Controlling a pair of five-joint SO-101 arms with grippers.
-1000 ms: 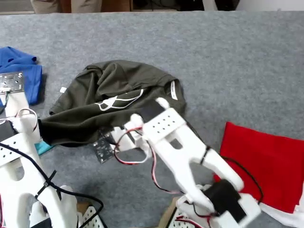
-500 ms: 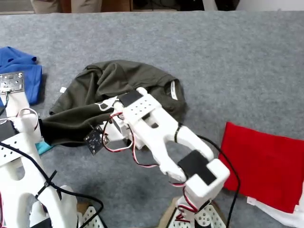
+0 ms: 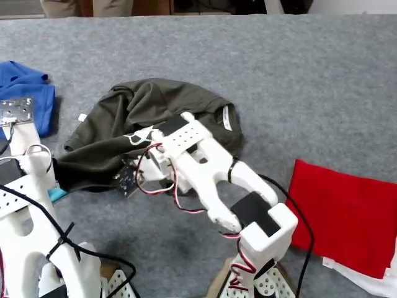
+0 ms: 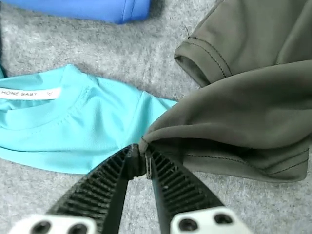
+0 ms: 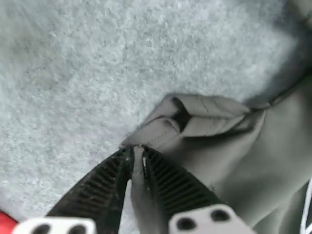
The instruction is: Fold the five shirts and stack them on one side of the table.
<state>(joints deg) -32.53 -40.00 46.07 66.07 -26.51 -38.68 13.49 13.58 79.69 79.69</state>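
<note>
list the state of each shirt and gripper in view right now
olive shirt: unfolded, bunched up, pinched at its edge by both grippers
left gripper: shut on the olive shirt's edge
right gripper: shut on the olive shirt's edge
teal shirt: lying flat, partly covered by the olive shirt
blue shirt: rumpled
red shirt: folded flat, on the white shirt
white shirt: mostly hidden under the red shirt

1. The right arm [image 3: 211, 174] is built of white plastic segments pierced with small holes.
2. A black servo block [image 3: 251, 211] is set near its base.
3. Red, white and black cables [image 3: 164, 194] are looped beneath it.
4. The left arm [image 3: 25, 211] is white and strapped with a black cable [image 3: 62, 239].
5. Black, ribbed jaws are fixed to white mounts [image 4: 200, 224].
</note>
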